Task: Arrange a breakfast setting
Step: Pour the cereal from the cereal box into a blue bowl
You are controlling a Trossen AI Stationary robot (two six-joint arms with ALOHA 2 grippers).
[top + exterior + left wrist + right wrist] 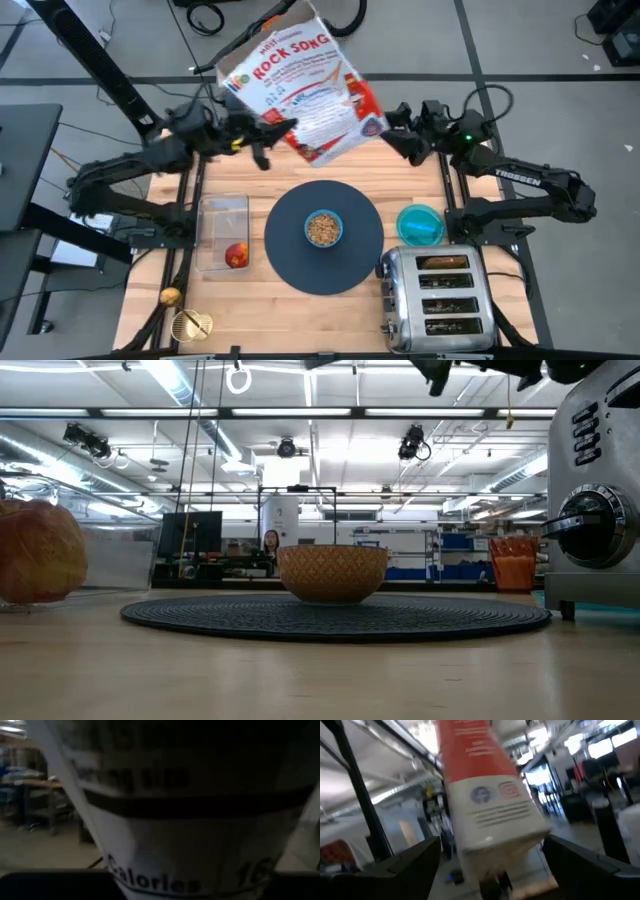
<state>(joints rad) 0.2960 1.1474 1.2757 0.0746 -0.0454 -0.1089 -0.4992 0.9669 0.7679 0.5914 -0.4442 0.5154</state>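
1. The left gripper [262, 142] is up above the table's far edge, closed to a narrow gap on the left side of the cereal box [305, 88]; its wrist view is filled by the box's printed panel, so contact looks firm

2. The right gripper [400, 135] sits just beside the box's lower right corner with its fingers [415, 860] spread wide either side of the box's end [485, 815], not pinching it

3. The box hangs tilted in the air over the far side of the table. I judge it light but fairly stiff, likely to keep its shape

4. Below, the small bowl [323, 228] stands at the middle of the round mat [290, 250], already holding cereal. It looks rigid and stable, best taken by the rim

5. The teal dish [420, 225] lies right of the mat beside the toaster [440, 295]

6. The apple [236, 256] rests in a clear container [222, 215] left of the mat: round, smooth, apt to roll
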